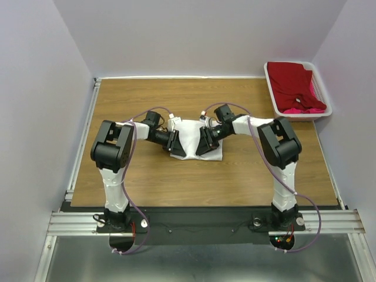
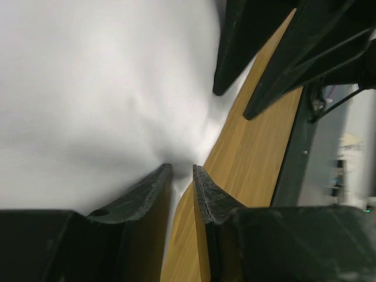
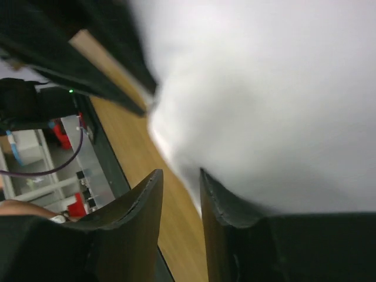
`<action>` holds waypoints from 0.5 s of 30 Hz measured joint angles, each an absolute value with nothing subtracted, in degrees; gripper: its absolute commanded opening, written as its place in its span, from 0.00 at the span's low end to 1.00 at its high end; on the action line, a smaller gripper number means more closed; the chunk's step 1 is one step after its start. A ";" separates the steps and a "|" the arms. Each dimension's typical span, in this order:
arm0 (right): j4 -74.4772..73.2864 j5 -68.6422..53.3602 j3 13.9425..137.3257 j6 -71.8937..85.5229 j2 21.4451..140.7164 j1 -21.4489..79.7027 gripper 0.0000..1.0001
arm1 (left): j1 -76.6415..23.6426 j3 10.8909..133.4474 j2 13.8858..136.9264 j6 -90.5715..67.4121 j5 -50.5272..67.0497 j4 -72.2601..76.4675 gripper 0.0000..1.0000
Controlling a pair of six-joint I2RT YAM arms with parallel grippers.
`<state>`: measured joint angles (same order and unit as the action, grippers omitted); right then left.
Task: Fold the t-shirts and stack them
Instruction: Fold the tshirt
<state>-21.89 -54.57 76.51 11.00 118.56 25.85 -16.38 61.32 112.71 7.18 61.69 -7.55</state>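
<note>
Left gripper [image 2: 182, 176] nearly shut, pinching the edge of the white t-shirt [image 1: 191, 134], which lies mid-table [image 1: 235, 176]. Right gripper [image 3: 180, 183] narrowly parted at the same edge, can't tell its hold. Risk: shallow pinch slips, fold skews.

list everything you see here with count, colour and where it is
white t-shirt: 1, white, folded at table centre
red t-shirt: 1, deep red, on top in the basket
pink t-shirt: 1 seen, bright pink, mostly under the red one
basket: 1, white, table's far right corner
table: 1, brown wood
left arm, right arm: 2, black and white, near edge
left end effector: black, pinching the white t-shirt's edge
right end effector: black, at the same edge, grip unclear
</note>
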 measured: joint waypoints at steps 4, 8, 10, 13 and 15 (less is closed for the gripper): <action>-21.74 -57.34 75.92 11.84 123.20 24.64 0.36 | -14.41 61.52 115.79 5.48 66.13 -7.99 0.34; -21.21 -57.23 75.22 11.46 122.04 24.34 0.35 | -13.04 62.37 116.40 6.68 66.83 -10.09 0.34; -21.30 -56.60 73.14 10.66 119.31 24.34 0.36 | -12.45 62.26 116.03 7.60 66.76 -10.90 0.34; -22.76 -55.61 69.63 8.29 114.43 24.34 0.36 | -11.42 61.45 114.26 9.34 64.95 -12.21 0.34; -25.56 -54.83 67.85 4.89 111.02 24.34 0.36 | -10.35 61.25 112.73 10.48 62.98 -13.65 0.33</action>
